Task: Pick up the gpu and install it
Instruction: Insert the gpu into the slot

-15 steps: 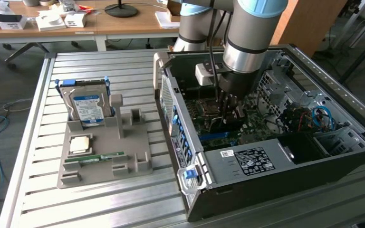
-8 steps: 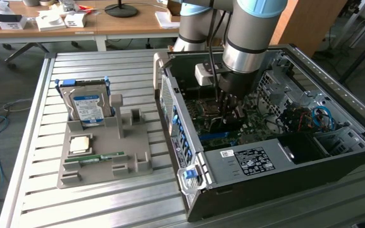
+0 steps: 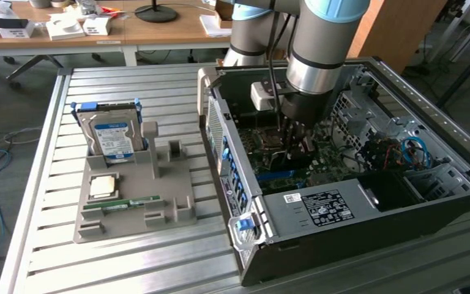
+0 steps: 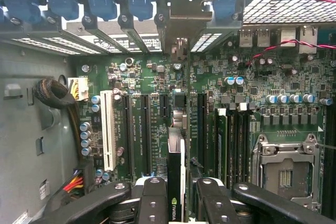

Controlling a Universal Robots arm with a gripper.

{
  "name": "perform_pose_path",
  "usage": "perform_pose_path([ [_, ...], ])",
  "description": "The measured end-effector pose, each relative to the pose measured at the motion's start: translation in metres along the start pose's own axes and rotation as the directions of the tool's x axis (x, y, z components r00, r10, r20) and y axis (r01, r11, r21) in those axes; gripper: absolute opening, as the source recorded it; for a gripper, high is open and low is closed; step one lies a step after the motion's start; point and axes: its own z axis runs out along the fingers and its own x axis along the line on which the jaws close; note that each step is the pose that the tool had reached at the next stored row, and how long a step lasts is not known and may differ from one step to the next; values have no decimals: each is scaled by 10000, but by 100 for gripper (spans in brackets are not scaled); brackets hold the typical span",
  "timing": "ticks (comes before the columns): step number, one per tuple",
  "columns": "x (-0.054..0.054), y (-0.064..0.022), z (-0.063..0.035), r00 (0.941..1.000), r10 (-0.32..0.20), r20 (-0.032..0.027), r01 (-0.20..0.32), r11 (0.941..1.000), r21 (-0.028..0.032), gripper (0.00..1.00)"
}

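Wrist view: gripper point(image 4: 181, 190) clamps the gpu point(image 4: 175, 167) edge-on between its fingers, above the motherboard point(image 4: 294, 82).

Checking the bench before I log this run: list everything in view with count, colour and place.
table: one, metal slats, under everything.
case: one, black, side open, on the exterior view's right of the table.
motherboard: one, green, inside the case.
holder: one, grey, on the table beside the case.
hard drive: one, silver with blue label, upright in the holder.
memory stick: one, green, lying on the holder.
processor chip: one, pale, on the holder.
gpu: one, dark, edge-on over the motherboard's slots.
arm: one, grey and light blue, extends into the case from above.
gripper: one, black, closed on the gpu.
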Motion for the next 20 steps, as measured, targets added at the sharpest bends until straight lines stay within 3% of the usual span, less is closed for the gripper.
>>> perform_pose_path([
  [20,-2,5,46,10000,0,-2,0,10000,-1,26],
])
